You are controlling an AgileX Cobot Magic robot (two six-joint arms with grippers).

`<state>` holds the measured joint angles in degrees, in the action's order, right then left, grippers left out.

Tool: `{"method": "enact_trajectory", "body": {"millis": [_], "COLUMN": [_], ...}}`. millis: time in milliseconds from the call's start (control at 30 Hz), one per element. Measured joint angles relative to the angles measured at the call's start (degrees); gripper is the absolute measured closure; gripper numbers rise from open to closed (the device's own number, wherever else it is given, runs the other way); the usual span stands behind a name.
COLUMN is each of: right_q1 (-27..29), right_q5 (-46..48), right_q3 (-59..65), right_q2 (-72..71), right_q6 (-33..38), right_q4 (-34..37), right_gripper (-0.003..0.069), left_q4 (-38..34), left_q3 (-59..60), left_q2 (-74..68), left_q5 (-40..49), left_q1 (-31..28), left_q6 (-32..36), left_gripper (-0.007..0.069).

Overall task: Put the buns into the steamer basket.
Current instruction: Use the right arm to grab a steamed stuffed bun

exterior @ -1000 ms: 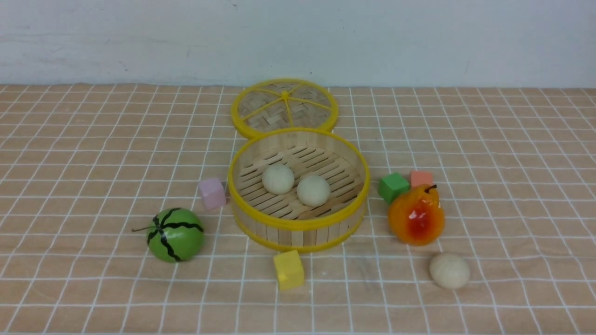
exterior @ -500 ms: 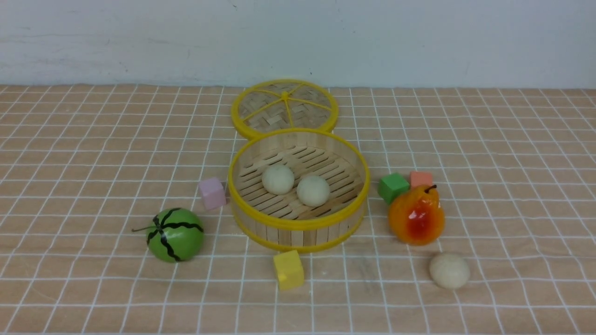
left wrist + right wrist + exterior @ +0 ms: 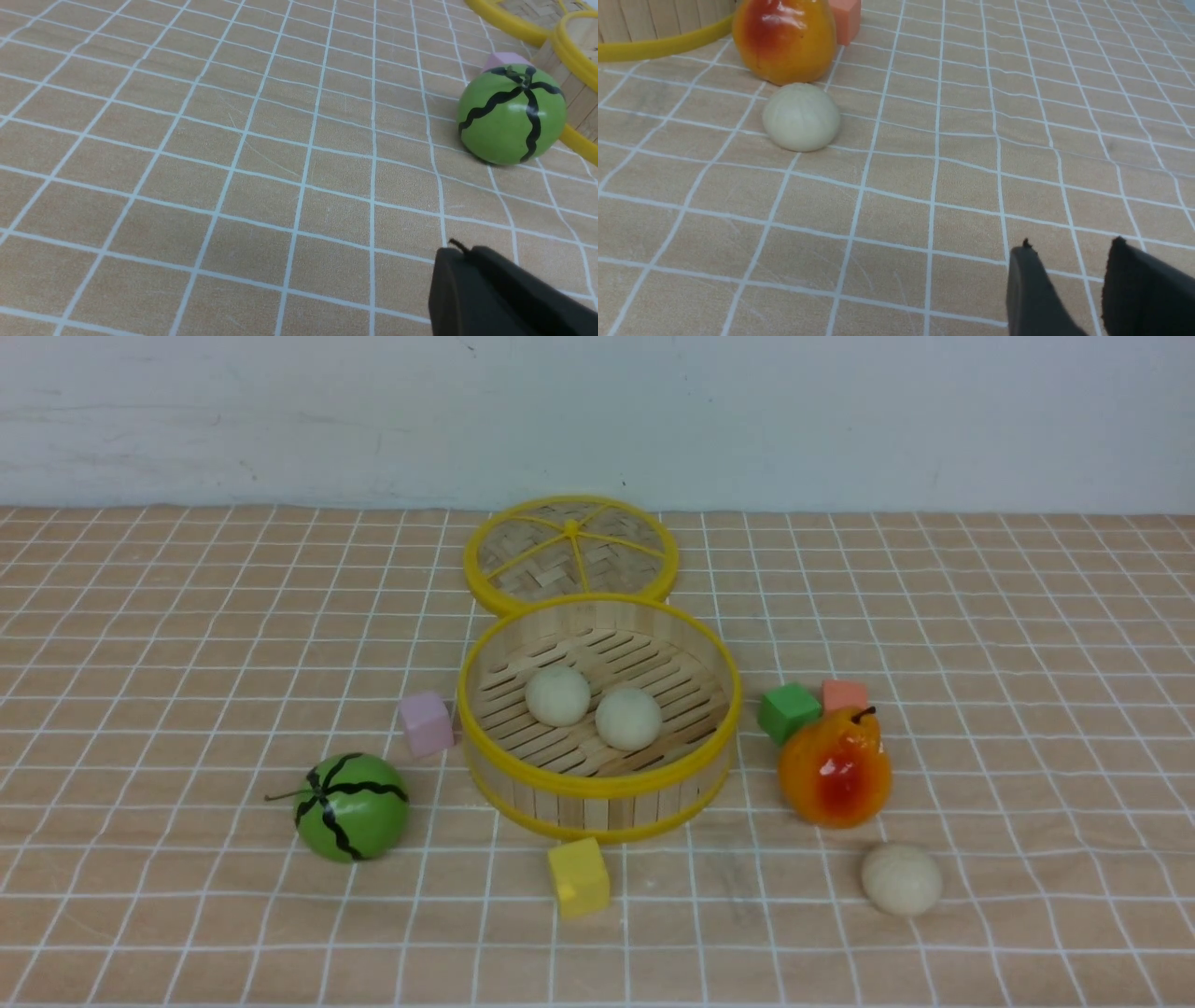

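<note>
Nothing moved; only wrist views show left gripper (image 3: 460, 255) and right gripper (image 3: 1071, 248).

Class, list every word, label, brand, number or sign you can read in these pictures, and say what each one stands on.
None: no view shows any readable word, label, brand, number or sign.
The black stripes on the melon and the white grid on the cloth are patterns, not writing.
The steamer basket, woven lid, three buns, pear, pink block, yellow block, green block and orange block are unmarked.
</note>
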<state>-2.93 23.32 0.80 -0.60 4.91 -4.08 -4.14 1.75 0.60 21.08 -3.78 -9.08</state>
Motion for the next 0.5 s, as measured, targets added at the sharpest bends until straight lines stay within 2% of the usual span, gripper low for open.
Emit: {"method": "enact_trajectory", "body": {"millis": [333, 500], "right_q1": [0.0, 0.0], "right_q5": [-1.35, -10.1], "right_q3": [0.25, 0.78], "right_q2": [0.0, 0.0], "right_q6": [0.0, 0.0], "right_q4": [-4.93, -7.69], "right_gripper": [0.0418, 0.0418], "left_q4": [-0.05, -0.05], "left_q3": [0.0, 0.0], "left_q2": [0.0, 0.0], "left_q5": [0.0, 0.0], "left_q1": [0.0, 0.0], "left_q6": [0.0, 0.0], "left_gripper": [0.0609, 0.0606]}}
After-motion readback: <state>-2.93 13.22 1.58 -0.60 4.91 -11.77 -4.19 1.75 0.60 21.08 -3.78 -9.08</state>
